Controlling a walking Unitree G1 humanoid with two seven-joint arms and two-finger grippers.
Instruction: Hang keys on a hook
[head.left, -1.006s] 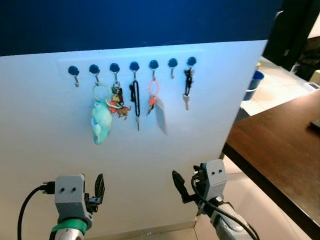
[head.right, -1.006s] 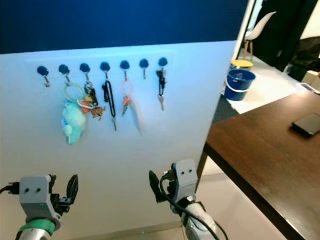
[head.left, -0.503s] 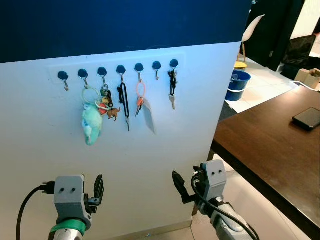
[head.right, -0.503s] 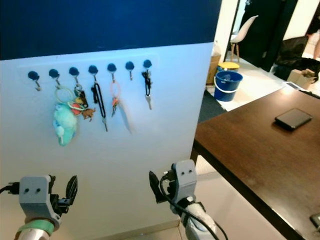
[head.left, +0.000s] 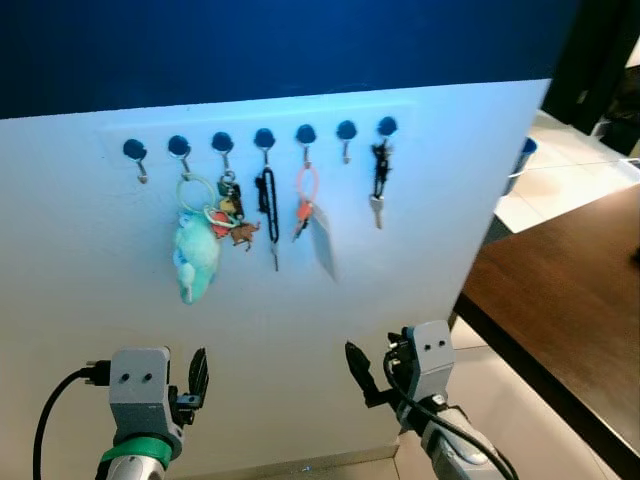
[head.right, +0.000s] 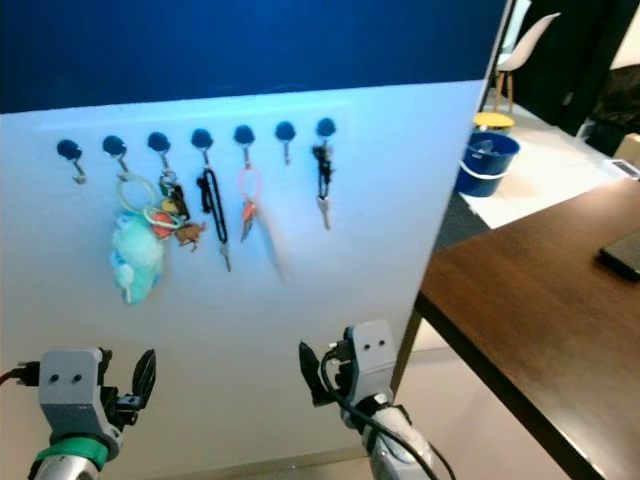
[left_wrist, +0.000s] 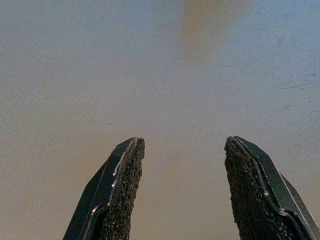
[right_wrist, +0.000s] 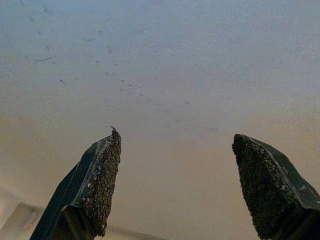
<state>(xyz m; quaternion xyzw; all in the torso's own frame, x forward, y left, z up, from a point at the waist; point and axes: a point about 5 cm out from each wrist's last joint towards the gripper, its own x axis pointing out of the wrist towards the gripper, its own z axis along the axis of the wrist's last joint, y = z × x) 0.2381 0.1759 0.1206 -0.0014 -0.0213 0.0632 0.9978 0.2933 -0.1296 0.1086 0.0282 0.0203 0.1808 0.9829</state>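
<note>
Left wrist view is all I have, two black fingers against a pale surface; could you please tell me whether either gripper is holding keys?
Observer: No. The left gripper is open and empty, and so is the right gripper.
Operator: Thank you. Are any hooks free?
Observer: Two of the seven on the white wall: the leftmost hook and the sixth hook.
Operator: What is on the robot's right?
Observer: A brown table, just past the wall's edge.
</note>
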